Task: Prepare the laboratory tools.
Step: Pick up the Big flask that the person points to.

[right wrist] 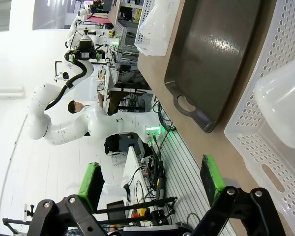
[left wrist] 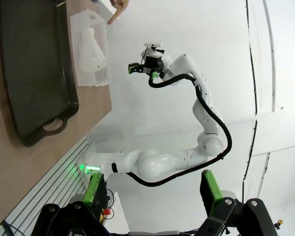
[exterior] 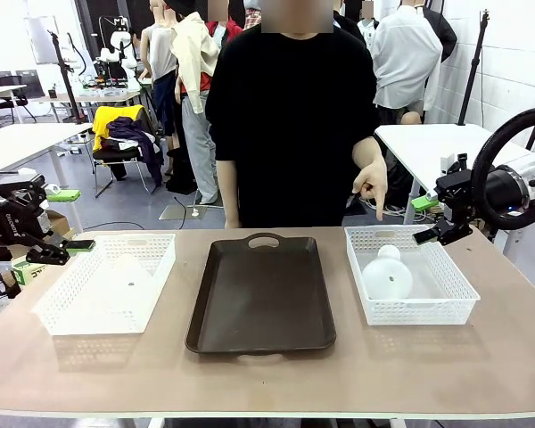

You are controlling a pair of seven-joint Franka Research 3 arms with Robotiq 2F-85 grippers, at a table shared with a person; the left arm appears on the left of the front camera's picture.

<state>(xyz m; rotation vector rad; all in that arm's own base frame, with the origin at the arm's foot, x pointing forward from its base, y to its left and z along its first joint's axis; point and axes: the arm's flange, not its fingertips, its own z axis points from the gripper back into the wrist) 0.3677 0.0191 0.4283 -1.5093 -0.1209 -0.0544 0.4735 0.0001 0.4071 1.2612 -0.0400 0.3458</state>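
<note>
A dark brown flat plastic tray (exterior: 260, 294) with handle holes lies in the middle of the brown tabletop (exterior: 428, 374), between two white lattice plastic baskets. In the right basket (exterior: 428, 312) there is a translucent whitish conical plastic flask (exterior: 388, 275). It seems to lie on its side, with the narrow neck toward the person. In the left basket (exterior: 89, 321) the second flask (exterior: 129, 269) shows faintly as a pale cone, and I cannot tell if it stands or lies.

A person in black clothing stands at the far side of the tabletop. One hand (exterior: 370, 183) points a finger down, above the far edge of the right basket.

The left claw (exterior: 69, 220) hovers outside the left basket, near its far left corner. Its jaws are spread wide and nothing is between them. In its own wrist view the green pads (left wrist: 210, 189) stand far apart with only air between.

The right claw (exterior: 425, 220) hangs just beside the far right corner of the right basket, above the rim. It is also fully spread and empty, its pads (right wrist: 91, 187) well apart.
</note>
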